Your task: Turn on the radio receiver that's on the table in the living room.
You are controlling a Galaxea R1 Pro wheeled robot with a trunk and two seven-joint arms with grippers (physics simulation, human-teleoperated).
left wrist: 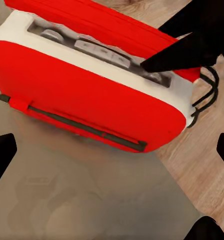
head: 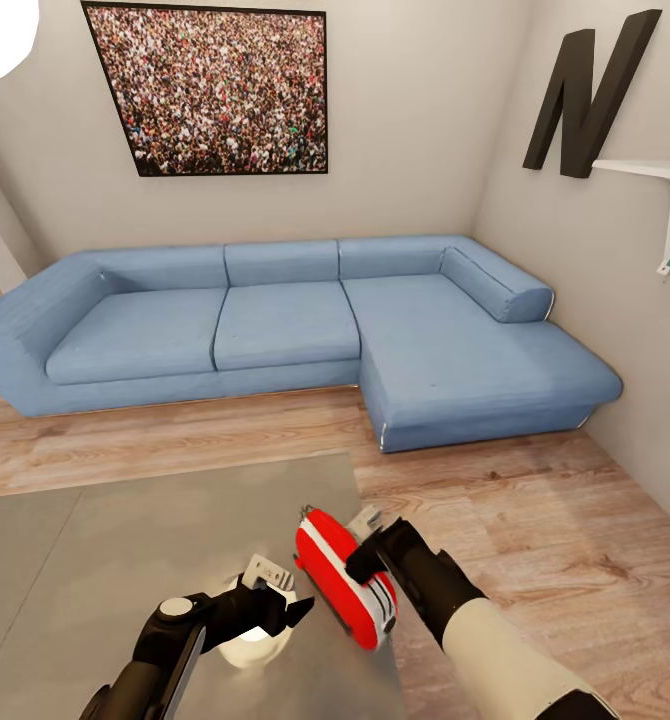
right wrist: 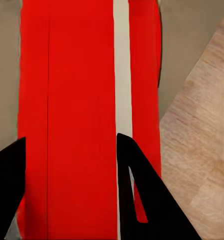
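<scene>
Right jaws (head: 367, 560) spread over red rounded radio receiver (head: 341, 580) near glossy grey tabletop (head: 95, 560) corner; left jaws (head: 293, 608) apart, idle. Next: press white-band button.

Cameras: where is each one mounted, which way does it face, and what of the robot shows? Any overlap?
Head view: on the head, facing forward and down at the sofa, table and radio receiver; both arms show.
Left wrist view: on the left arm, looking along its dark fingers at the radio's buttoned white band.
Right wrist view: on the right arm, close on the radio's red shell, fingers on it.
Shared: the radio, table and wood floor.
</scene>
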